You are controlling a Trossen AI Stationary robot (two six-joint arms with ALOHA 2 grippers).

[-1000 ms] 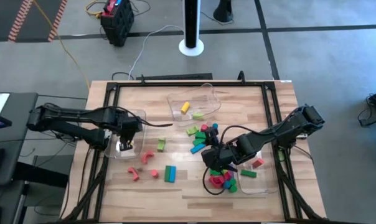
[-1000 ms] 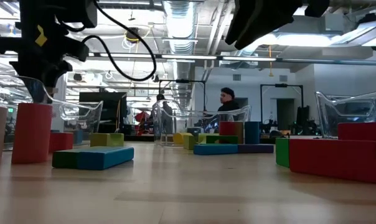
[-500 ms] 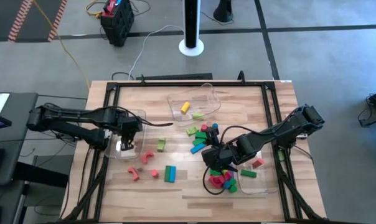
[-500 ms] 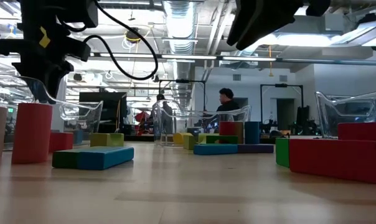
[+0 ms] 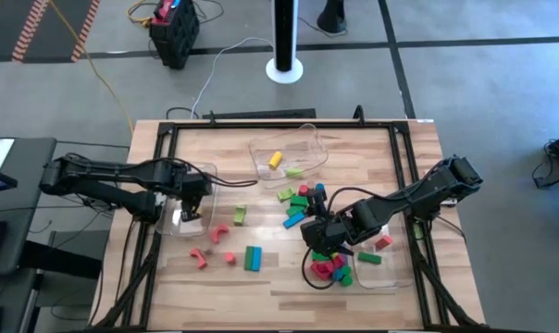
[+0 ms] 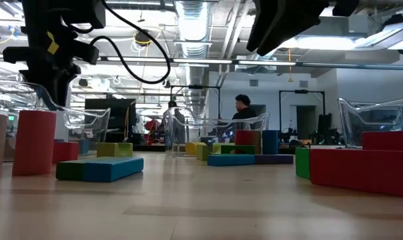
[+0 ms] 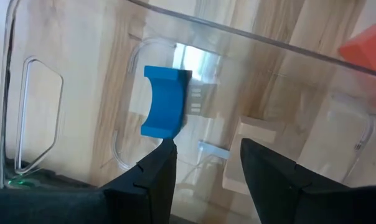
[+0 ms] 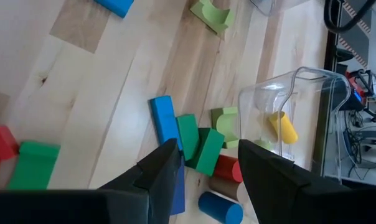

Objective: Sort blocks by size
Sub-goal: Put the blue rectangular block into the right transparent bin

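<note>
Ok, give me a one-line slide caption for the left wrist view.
Left gripper, jaws open, above a clear bin with a blue arch block lying in it.

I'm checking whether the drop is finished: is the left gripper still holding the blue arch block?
No: the left gripper is open with nothing between its fingers, and the blue arch block lies apart inside the clear plastic bin.
</note>
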